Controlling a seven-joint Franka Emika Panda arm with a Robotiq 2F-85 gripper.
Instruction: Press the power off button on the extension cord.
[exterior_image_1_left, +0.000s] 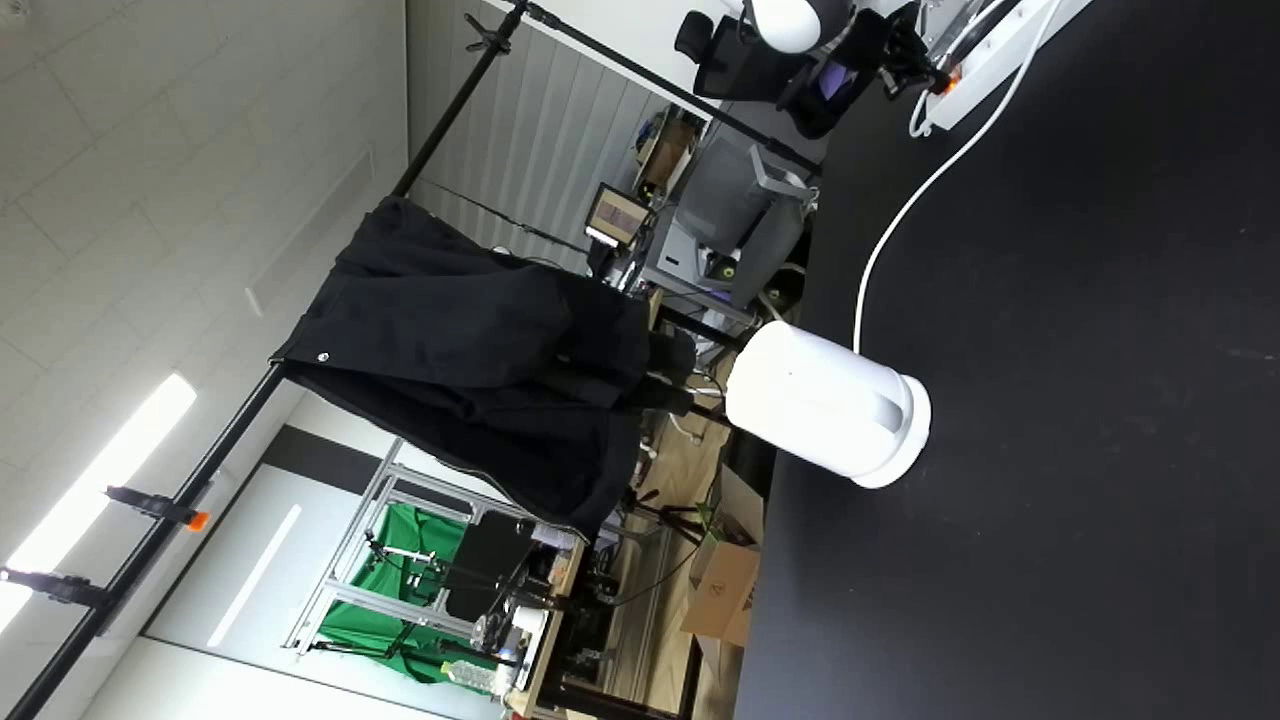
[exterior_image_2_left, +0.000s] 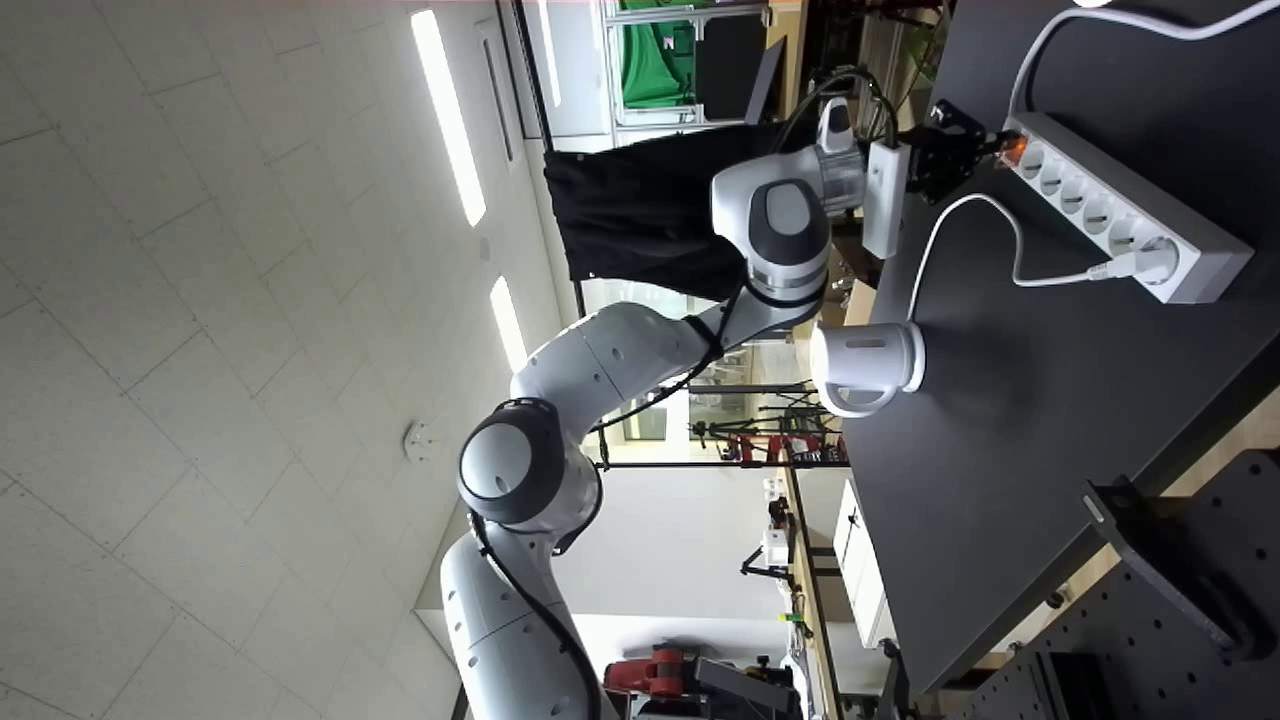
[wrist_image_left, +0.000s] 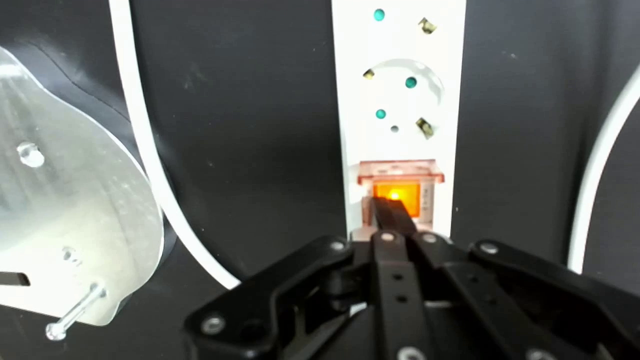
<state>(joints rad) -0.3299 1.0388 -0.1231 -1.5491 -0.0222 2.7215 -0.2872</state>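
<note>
Strip (exterior_image_2_left: 1130, 195): upper right in both exterior views, upper centre of the wrist view.
Button (wrist_image_left: 407, 191): lit orange, so probably on; off not done. Reach and line-up look done. Left: press till the orange dies, then back off.
Gripper (wrist_image_left: 390, 203): tips together, holding nothing; overlaps the lower part of the button in the wrist view, contact can't be told.
Flap (wrist_image_left: 400, 170): pinkish, at the button's upper edge; looks lifted, access likely done.
Print (wrist_image_left: 426, 196): small marks right of the button, unreadable.
Kettle (exterior_image_2_left: 862, 358): no brand legible.
Box (exterior_image_1_left: 708, 600): lower centre in an exterior view, symbol plus partial marks, unreadable.
</note>
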